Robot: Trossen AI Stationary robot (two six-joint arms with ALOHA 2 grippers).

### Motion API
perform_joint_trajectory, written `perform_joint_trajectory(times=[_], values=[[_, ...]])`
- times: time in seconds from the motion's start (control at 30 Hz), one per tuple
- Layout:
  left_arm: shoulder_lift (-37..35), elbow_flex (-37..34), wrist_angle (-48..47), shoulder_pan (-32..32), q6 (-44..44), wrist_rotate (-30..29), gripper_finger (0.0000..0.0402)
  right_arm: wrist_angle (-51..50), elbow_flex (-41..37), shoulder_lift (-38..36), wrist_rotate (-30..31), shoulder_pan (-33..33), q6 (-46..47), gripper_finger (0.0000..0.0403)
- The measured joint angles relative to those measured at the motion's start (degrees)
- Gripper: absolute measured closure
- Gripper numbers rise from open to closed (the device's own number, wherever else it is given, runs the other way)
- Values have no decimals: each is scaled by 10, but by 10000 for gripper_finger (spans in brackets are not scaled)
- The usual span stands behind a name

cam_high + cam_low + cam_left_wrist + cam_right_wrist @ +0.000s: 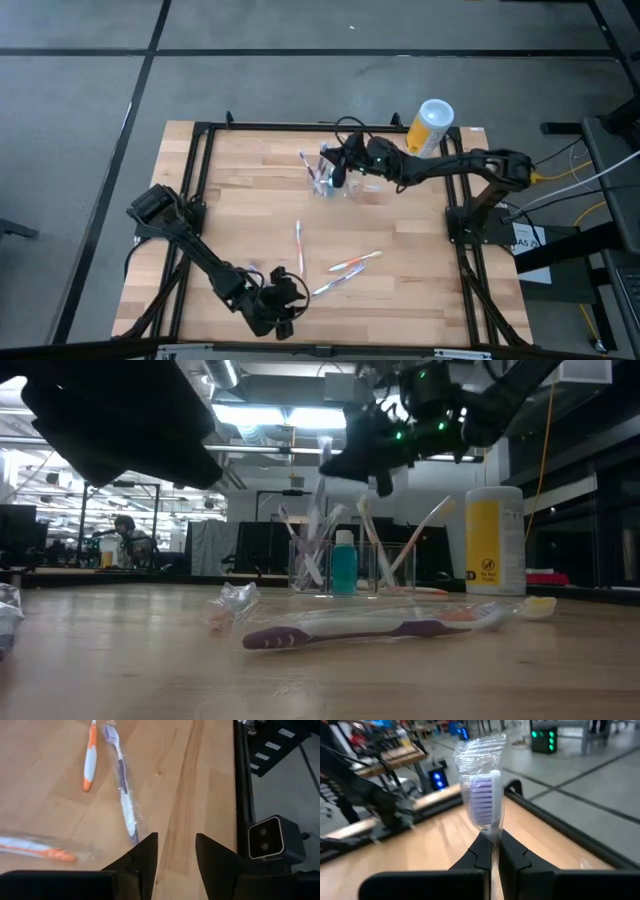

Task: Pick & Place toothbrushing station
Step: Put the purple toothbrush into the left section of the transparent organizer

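Note:
The clear toothbrushing station (338, 183) stands upright on the table's far middle; in the low view (345, 565) it holds several toothbrushes and a small blue bottle. My right gripper (336, 166) hovers just above it and is shut on a plastic-wrapped toothbrush with purple bristles (485, 795). My left gripper (284, 312) is open and empty near the table's near edge; its wrist view (175, 852) shows bare wood between the fingers. My right gripper pinches the wrapped toothbrush between its two fingers at the neck just below the head (493, 836), over the clear wrapper. The brush stands upright across the fingers and its head sticks up above them. It is lifted clear of the table, above the station.
A yellow canister with a white lid (432, 125) stands right of the station. Three loose toothbrushes lie on the table's middle: two white (299, 240) and orange (355, 262), and one wrapped purple (125, 795) and white. A black frame (200, 160) borders the wooden table.

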Motion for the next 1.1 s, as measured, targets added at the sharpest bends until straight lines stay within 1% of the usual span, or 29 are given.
perform_joint_trajectory(times=[0.13, 0.37, 0.47, 0.67, 0.8, 0.9, 1.0, 1.03, 1.1], values=[[0, 0, -2, 9, 14, -4, 275, -5, 0, 32, 2, 0, 1, 392], [0, 0, 0, 26, 14, -9, 275, -4, 0, 60, 20, 17, 0, 390], [0, 0, 6, 31, 17, -14, 275, -20, 0, 75, 42, 17, 20, 359], [-1, 0, 19, 35, 17, -14, 275, -34, 0, 79, 40, 14, 44, 264], [-1, 0, 25, 35, 14, -28, 275, -27, 0, 64, 31, 14, 63, 214], [-1, 0, 29, 35, 12, -45, 275, -18, 0, 38, 16, 20, 65, 194], [-1, 0, 20, 38, 7, -57, 275, -29, 0, 4, 11, 36, 76, 189], [-2, 0, 5, 41, -5, -50, 275, -32, 0, -8, 5, 44, 82, 189], [-3, 0, -36, 54, -26, -7, 275, -40, 0, -34, -13, 66, 100, 193]])
